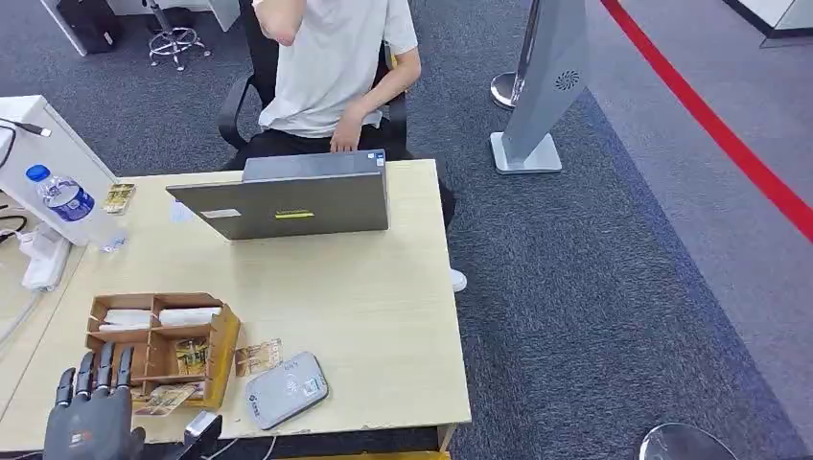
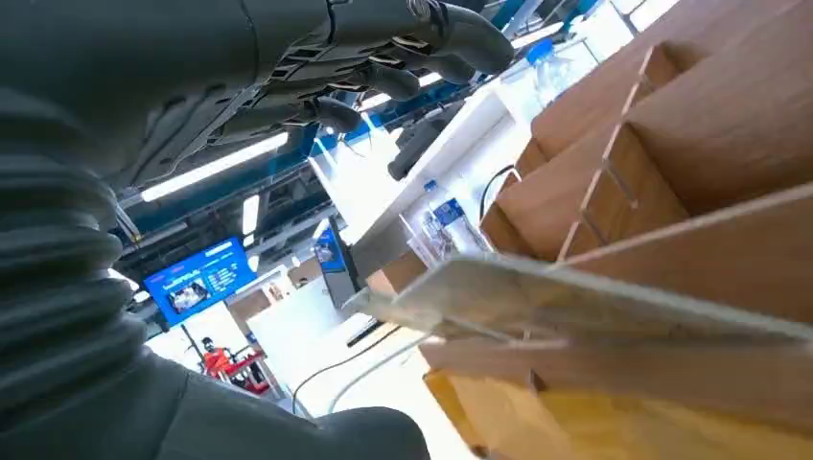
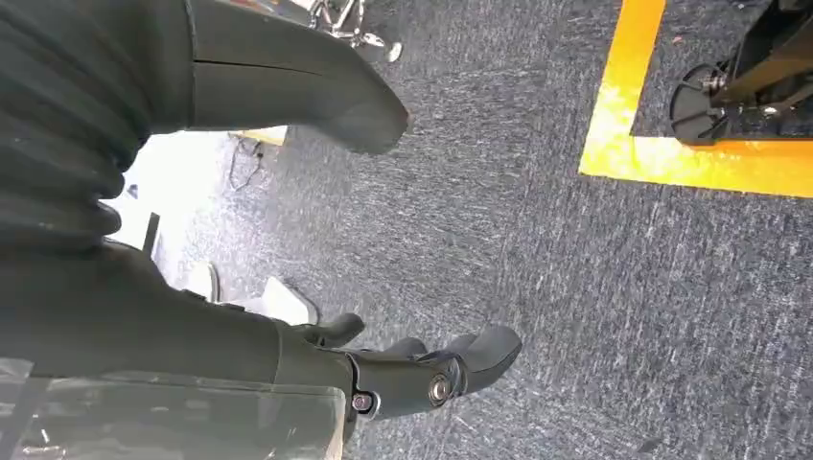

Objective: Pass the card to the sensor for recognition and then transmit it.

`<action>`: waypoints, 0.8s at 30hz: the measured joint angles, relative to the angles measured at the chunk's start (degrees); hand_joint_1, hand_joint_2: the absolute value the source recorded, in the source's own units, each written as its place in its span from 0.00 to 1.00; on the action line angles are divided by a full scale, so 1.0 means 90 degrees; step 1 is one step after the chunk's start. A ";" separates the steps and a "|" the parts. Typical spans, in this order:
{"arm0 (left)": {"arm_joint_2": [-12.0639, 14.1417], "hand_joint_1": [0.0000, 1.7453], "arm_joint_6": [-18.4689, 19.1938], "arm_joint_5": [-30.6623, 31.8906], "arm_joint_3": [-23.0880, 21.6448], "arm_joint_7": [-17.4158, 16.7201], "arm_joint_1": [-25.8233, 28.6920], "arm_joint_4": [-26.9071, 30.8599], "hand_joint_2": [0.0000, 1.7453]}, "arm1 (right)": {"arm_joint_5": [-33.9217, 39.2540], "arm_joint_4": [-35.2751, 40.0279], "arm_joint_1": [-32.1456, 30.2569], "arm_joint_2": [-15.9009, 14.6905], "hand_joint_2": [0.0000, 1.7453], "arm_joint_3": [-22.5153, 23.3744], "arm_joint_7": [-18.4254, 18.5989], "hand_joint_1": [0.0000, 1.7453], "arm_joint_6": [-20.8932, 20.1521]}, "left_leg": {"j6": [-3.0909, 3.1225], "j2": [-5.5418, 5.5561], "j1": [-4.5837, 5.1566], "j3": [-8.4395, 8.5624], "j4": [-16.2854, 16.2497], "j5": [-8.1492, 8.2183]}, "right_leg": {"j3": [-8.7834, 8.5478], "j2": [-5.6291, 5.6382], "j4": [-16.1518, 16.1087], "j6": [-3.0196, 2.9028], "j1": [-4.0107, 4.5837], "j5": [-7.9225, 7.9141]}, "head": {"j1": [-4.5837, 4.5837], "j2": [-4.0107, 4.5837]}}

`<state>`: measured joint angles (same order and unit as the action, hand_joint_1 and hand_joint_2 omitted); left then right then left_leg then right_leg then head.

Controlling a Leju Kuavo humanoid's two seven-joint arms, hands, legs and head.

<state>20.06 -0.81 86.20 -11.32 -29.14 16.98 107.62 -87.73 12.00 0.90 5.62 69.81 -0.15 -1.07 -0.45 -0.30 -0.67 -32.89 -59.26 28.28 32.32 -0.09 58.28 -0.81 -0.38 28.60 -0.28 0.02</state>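
Cards (image 1: 166, 399) lie in the near compartment of the wooden organizer (image 1: 222, 337), another card (image 1: 258, 356) flat on the counter (image 1: 383, 307) just beside it, next to the grey sensor (image 1: 286, 389). My left hand (image 1: 91, 412) hovers at the organizer's near-left corner, fingers (image 1: 96, 371) straight, apart, holding nothing; the tray cards sit just to its right and slightly ahead, so I judge this the reaching hand. My right hand (image 3: 422, 369) hangs over the carpet, fingers nearly straight, empty. A laptop (image 1: 288, 203) stands farther back.
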 joint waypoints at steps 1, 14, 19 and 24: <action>0.0000 0.00 0.0007 0.0000 0.0000 0.0002 -0.0036 -0.0002 1.00 | -0.0002 0.0000 0.0001 0.0000 1.00 0.0000 -0.0002 0.00 0.0000 | 0.0000 0.0000 0.0000 0.0000 0.0000 0.0000 | 0.0000 0.0000 0.0000 0.0000 0.0000 0.0000 | 0.0000 0.0000; -0.0007 0.00 0.0017 0.0000 0.0000 0.0078 -0.0230 -0.0080 1.00 | -0.0007 0.0000 0.0004 0.0000 1.00 0.0002 -0.0005 0.00 -0.0017 | 0.0000 -0.0001 0.0000 0.0000 0.0000 0.0001 | 0.0001 0.0000 0.0000 0.0000 0.0000 0.0000 | 0.0000 -0.0002; -0.0007 0.00 0.0019 0.0000 0.0000 0.0095 -0.0234 -0.0104 1.00 | -0.0007 0.0000 0.0004 0.0000 1.00 0.0002 -0.0005 0.00 -0.0017 | 0.0000 -0.0001 0.0000 0.0000 0.0000 0.0000 | 0.0001 0.0000 0.0000 0.0000 0.0000 0.0000 | 0.0000 0.0000; -0.0007 0.00 0.0032 0.0000 -0.0002 0.0143 -0.0238 -0.0133 1.00 | -0.0019 0.0000 0.0004 0.0000 1.00 0.0005 -0.0007 0.00 -0.0017 | 0.0000 -0.0001 0.0000 0.0000 0.0000 0.0000 | 0.0001 0.0001 0.0000 0.0000 0.0000 0.0000 | 0.0000 0.0000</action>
<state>20.00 -0.52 86.20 -11.34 -27.85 14.83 106.42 -87.91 12.00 0.93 5.62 69.85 -0.22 -1.22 -0.45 -0.31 -0.67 -32.89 -59.26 28.28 32.33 -0.08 58.27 -0.81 -0.38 28.60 -0.28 0.02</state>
